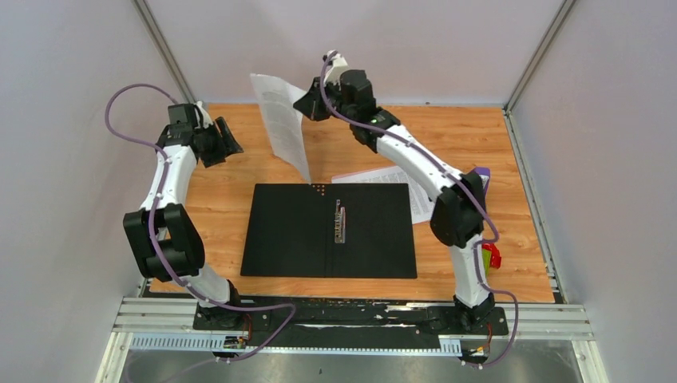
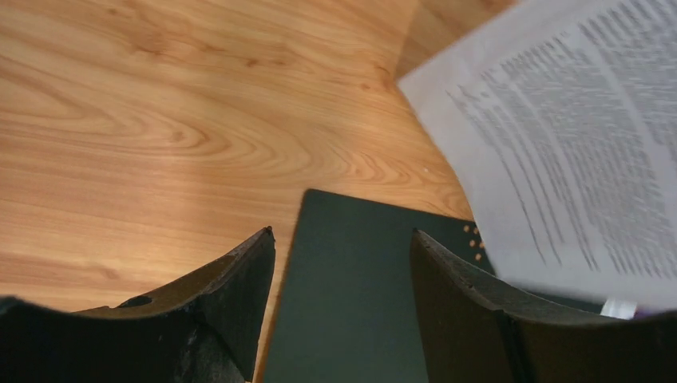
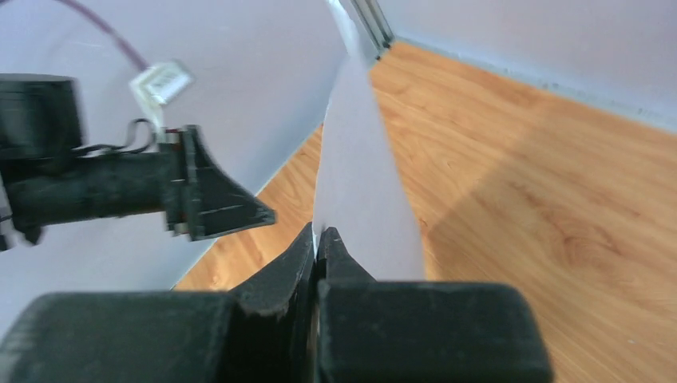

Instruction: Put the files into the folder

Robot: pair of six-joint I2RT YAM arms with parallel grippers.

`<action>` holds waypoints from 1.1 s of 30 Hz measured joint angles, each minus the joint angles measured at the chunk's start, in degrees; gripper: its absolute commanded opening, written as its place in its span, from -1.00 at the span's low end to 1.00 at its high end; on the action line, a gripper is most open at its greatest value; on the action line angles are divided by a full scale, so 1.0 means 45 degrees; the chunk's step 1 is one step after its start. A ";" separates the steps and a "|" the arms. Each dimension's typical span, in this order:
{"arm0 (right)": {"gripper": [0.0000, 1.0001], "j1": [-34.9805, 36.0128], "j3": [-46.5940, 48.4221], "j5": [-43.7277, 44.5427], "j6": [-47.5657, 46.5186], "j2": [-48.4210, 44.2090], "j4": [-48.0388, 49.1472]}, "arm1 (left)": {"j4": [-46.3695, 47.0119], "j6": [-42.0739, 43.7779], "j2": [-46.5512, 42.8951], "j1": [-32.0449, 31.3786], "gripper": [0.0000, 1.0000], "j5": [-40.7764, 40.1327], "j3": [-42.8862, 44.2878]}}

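Watching from above, I am seeing the right fingers pinching the held sheet at one upper edge, closed fully on it. The sheet is hanging upright in the air over the far part of the desk; its lowest corner is reaching down to the far edge of the folder, though I cannot tell whether it is touching. The folder is lying open and flat in front of the arm bases, black inside facing up, with a metal fastener along the spine; the spare sheets are lying on the desk by its far right corner, partly under the right arm. The left fingers are hovering to the left of the held sheet, apart from it.

On the left wrist view, those fingers are standing wide apart with nothing between them; a corner of the folder with small punched holes is showing below. The held sheet is sweeping in from the right, blurred, white and densely printed.

On the right wrist view, the fingers are gripping the paper's thin edge, seen edge-on.

I am judging the single-edge pinch risky. The paper is looking limp, so it could swing, curl or slip free; it could then land askew, snag the fastener, or end up lying half off the folder.
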 measured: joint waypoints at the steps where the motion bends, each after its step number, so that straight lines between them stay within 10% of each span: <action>1: -1.00 0.0000 -0.0170 -0.0078 -0.0301 -0.0670 -0.0291 | 0.0010 0.0034 -0.0253 -0.0141 0.40 0.0087 -0.0068; 21: -1.00 -0.0214 -0.6504 -0.2997 -0.2011 -1.2036 -0.9253 | -0.0321 0.0622 -0.2030 -0.2293 0.40 0.0398 -0.1409; 33: -1.00 -0.4017 -0.9457 -0.0826 -0.4575 -0.8417 -1.0870 | -0.0389 0.0913 -0.2875 -0.2628 0.42 0.0155 -0.2623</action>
